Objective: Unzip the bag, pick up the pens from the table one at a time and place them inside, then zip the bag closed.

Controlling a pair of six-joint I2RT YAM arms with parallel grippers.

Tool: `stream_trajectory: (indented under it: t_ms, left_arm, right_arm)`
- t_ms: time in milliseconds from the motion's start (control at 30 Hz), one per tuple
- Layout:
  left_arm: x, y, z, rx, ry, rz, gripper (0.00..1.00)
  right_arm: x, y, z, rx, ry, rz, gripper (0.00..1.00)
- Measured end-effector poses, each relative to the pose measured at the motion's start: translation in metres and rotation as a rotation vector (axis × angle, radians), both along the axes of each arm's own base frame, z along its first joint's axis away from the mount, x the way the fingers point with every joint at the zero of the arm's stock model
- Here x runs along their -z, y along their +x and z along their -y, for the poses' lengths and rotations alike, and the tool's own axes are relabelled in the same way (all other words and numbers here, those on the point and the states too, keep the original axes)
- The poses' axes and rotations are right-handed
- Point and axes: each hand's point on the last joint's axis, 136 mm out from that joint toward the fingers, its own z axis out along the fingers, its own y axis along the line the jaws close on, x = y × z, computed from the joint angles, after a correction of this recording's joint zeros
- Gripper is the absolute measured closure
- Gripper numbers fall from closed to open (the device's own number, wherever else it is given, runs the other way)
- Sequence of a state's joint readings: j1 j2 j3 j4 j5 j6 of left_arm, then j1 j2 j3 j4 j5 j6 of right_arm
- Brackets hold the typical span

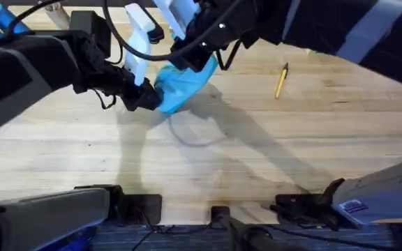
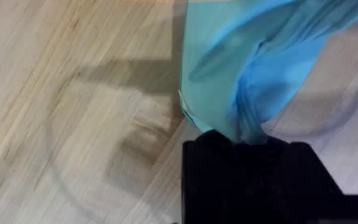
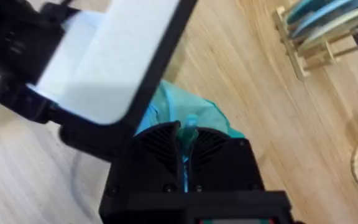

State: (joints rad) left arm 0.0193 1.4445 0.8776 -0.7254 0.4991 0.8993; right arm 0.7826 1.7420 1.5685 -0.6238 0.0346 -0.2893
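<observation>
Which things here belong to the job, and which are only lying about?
Job:
- bag, held up by both grippers
- left gripper, shut on the bag
- right gripper, shut on the bag
- pen, lying on the table

Lying about:
- wooden rack with blue things in it

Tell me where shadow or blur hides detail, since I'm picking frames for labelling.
Overhead: both arms loom dark and blurred across the top, casting long soft shadows over the table; the pen stays sharp. Left wrist: the bag is soft-edged, and a grey shadow lies on the wood beside it. Right wrist: the left arm and the white arm part are blurred; the wooden rack is clearer.
</observation>
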Motion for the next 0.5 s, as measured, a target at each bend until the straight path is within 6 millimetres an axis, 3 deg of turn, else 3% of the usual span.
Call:
stream_trajectory:
  t_ms: [433,467,500]
  left_arm:
    - [0.001,-0.001,0.0,0.001,0.002,-0.003,0.958]
    - [0.001,-0.001,0.0,0.002,0.002,-0.002,0.958]
    - [0.001,0.0,0.0,0.003,0.0,0.001,0.958]
  right_arm:
    - [-0.003,-0.011,-0.003,-0.036,0.02,-0.044,0.968]
    - [-0.003,-0.013,-0.001,-0.034,0.016,-0.05,0.933]
    - [-0.002,-0.015,0.0,-0.033,0.01,-0.058,0.822]
